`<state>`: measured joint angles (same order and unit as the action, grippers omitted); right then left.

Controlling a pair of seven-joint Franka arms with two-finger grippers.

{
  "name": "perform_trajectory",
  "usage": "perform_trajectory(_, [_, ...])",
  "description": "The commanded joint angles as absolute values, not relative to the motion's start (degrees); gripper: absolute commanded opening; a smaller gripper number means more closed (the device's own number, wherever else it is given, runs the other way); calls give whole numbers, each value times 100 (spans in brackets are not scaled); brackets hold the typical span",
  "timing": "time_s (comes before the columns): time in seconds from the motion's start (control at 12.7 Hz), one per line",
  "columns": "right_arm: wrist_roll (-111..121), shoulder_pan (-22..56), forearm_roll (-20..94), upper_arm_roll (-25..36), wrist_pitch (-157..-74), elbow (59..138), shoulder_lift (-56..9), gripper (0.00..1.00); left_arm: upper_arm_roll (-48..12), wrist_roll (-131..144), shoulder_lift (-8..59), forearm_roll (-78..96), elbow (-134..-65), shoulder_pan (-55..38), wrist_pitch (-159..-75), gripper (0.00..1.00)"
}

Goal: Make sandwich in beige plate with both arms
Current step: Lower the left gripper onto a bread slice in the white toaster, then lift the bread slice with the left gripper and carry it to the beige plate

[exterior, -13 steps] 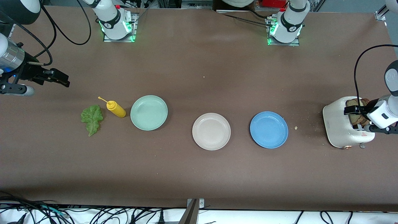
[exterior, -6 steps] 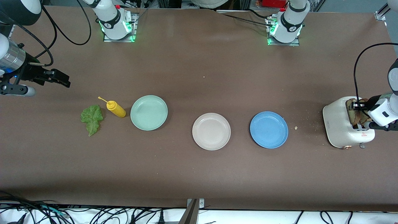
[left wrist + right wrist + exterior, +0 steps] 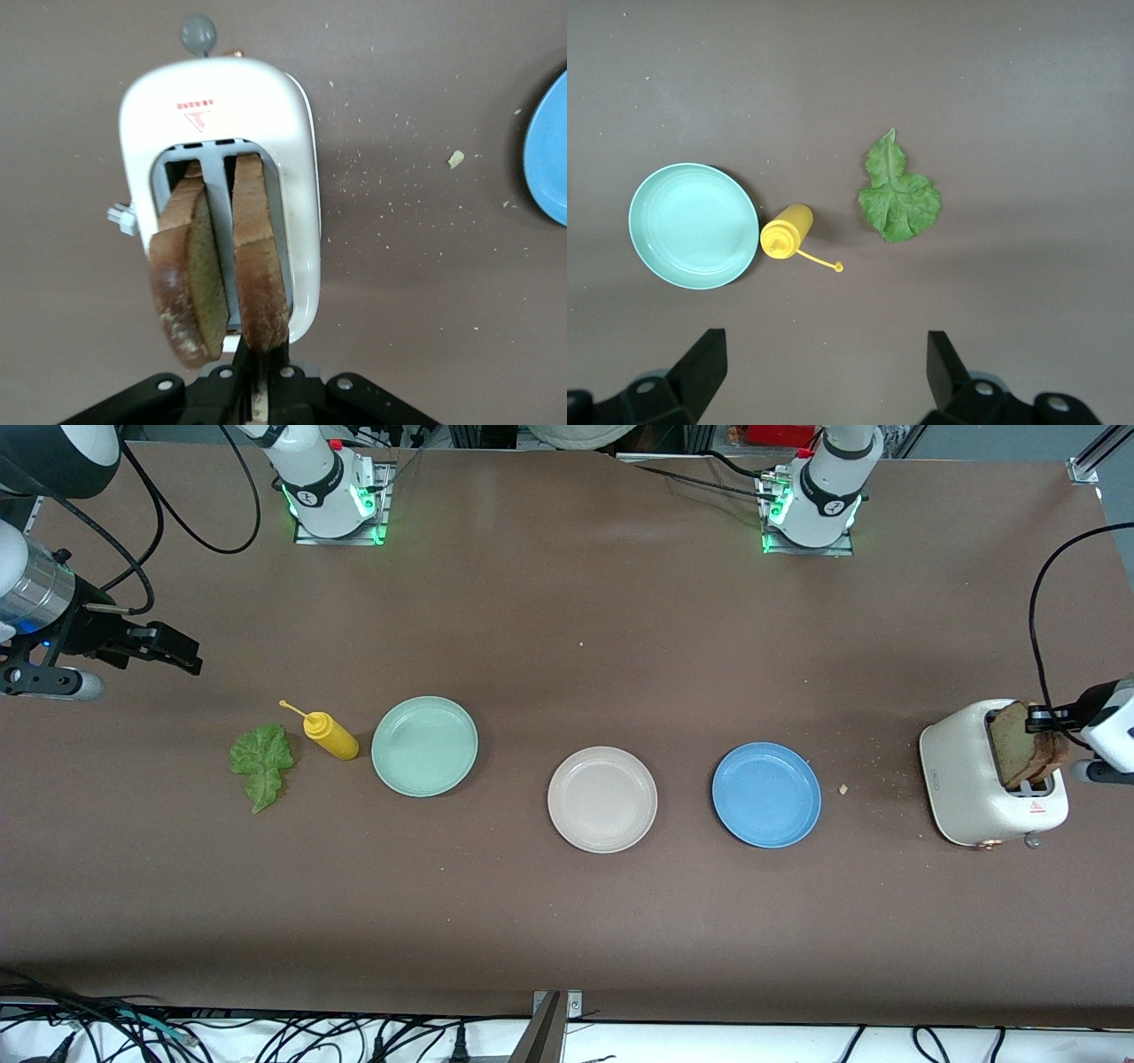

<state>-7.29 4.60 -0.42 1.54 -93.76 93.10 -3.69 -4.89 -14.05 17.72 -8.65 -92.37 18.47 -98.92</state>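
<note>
Left hand: I have its fingers clamped on the top edge of one bread slice, over the toaster at the left arm's end of the surface.
Held slice: it stands upright, part-way out of its slot; the left wrist view shows a second slice in the slot beside it, tilted outward.
Right hand: fingers apart and holding nothing, it waits in the air at the right arm's end of the surface, above and near the lettuce leaf.
Beige plate: bare, between the mint-green plate and the blue plate; nothing of the sandwich is on it yet.
Lettuce: it lies flat on the surface just beside the yellow squeeze bottle, which lies on its side between leaf and mint-green plate.
How the bread handles: I judge it light, fairly stiff and crumbly; the crumbs scattered by the toaster suggest it sheds. A firm pinch across the crust end should carry it; squeezing the soft middle may tear it.
How the lettuce handles: thin, limp and flat, so hard to get under. I would take it at the thicker stem rib.
Risk: the slice may catch the slot wall or swing in my grip.
</note>
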Motion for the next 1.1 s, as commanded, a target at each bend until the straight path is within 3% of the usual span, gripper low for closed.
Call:
perform_trajectory(0.0, [-659, 466, 9, 158, -9413, 9325, -360, 100, -641, -1703, 1582, -984, -8853, 1881, -9581, 0])
perform_trajectory(0.55, [-659, 466, 9, 158, -9422, 9325, -360, 100, -1712, -1714, 1485, -513, -8525, 1828, -9404, 0])
perform_trajectory(1.02, [-659, 466, 18, 158, -9422, 9325, -360, 100, -1784, -1758, 2248, 1710, -8552, 1171, -9343, 0])
